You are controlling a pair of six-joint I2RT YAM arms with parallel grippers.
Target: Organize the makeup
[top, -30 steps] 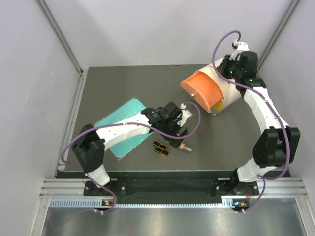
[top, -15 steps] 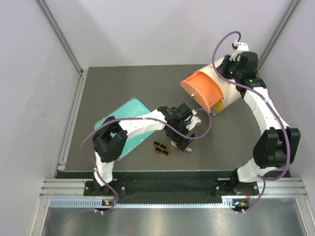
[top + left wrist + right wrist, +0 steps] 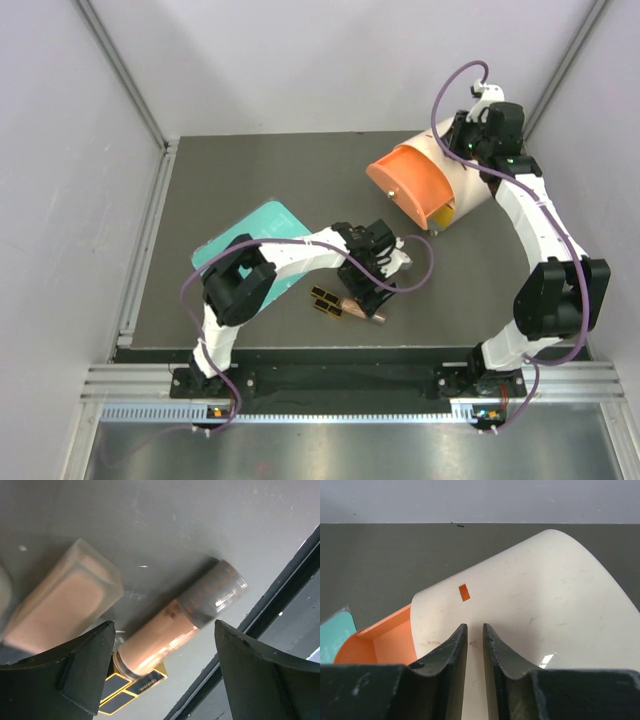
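Left hand [image 3: 162, 626] spread astride the peach tube [image 3: 192, 607], likely light, slick, rigid: grip mid-barrel; right hand [image 3: 473, 630] shut, empty, over white drum [image 3: 545, 595]

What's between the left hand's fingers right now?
A peach-pink tube with a dark cap, lying on the table between the open left hand's fingers, in the left wrist view.

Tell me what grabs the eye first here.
The big white drum with its orange drawer dominates the far right of the table, with the right pincer shut, empty, over its side. Near the front edge, the left pincer stands open astride a peach-pink tube lying beside small black-and-gold palettes.
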